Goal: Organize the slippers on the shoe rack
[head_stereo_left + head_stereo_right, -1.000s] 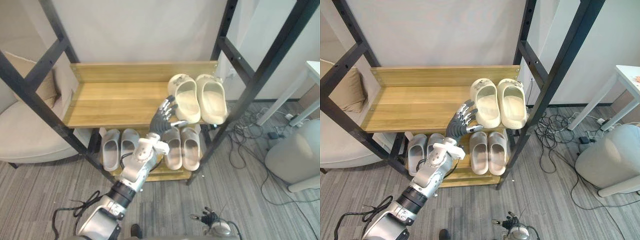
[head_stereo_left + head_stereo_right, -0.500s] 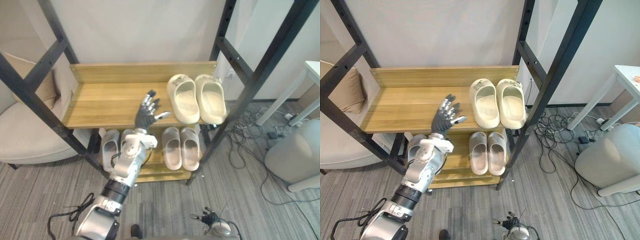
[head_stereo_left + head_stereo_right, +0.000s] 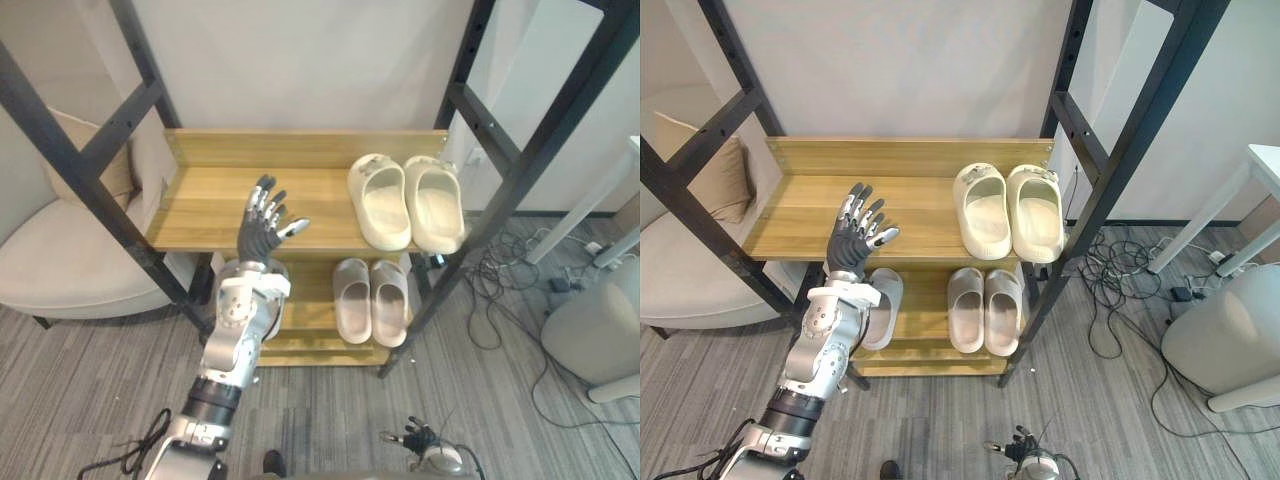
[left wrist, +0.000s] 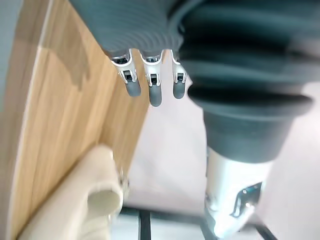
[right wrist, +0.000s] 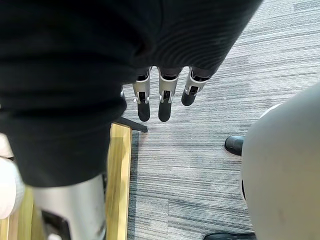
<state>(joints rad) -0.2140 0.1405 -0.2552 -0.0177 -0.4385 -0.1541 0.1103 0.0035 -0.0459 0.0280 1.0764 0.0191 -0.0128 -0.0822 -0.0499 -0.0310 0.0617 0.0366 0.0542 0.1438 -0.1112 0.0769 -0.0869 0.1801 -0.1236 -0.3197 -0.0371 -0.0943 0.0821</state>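
A cream pair of slippers (image 3: 405,202) lies side by side at the right end of the wooden upper shelf (image 3: 210,195). Under it, a grey pair (image 3: 370,300) rests on the lower shelf (image 3: 305,295). Another grey slipper (image 3: 880,305) shows on the lower shelf beside my left forearm. My left hand (image 3: 262,225) is raised over the upper shelf's front edge, left of the cream pair, open and holding nothing; its straight fingers (image 4: 150,87) point along the wood with a cream slipper (image 4: 90,197) beyond. My right hand (image 3: 420,438) hangs low near the floor, its fingers (image 5: 160,97) straight.
Black metal posts (image 3: 500,170) frame the rack on both sides. A beige armchair (image 3: 60,265) stands at the left. A pale rounded bin (image 3: 600,325) and loose cables (image 3: 500,265) lie on the grey floor at the right.
My left hand has drawn away from the cream slippers and moved left along the upper shelf's front. The whole picture has shifted a little, so the camera has moved too.
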